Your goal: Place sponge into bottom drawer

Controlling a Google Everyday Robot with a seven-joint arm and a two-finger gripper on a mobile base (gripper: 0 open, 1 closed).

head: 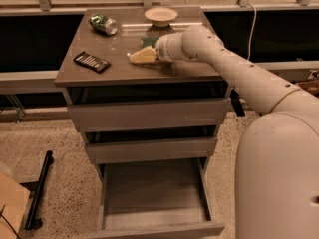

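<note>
Tool (pixel 152 55) sits low over the middle of the desk (pixel 124 75) top, at the end of the cream arm (pixel 234 73) that reaches in from the right. We note the sponge (pixel 140 57) right at the tool's tip, the tool's yellow fingers facing us and the sponge's dark green edge showing behind; the sponge appears to be lying flat. We cannot tell whether the tool is clamped on the sponge or merely against it, since the wrist hides the contact. Crushed green can (pixel 103 24) lies at the back left of the desk, black wrapped snack bar near the left front edge, pale bowl (pixel 160 15) at the back centre; all three are apart from the tool. Below, we record three drawers: the top drawer (pixel 149 114) and middle drawer (pixel 152 150) each pulled out slightly, the bottom drawer (pixel 154 188) pulled well out, its grey floor bare. The sponge is on the desk, well above that drawer.
</note>
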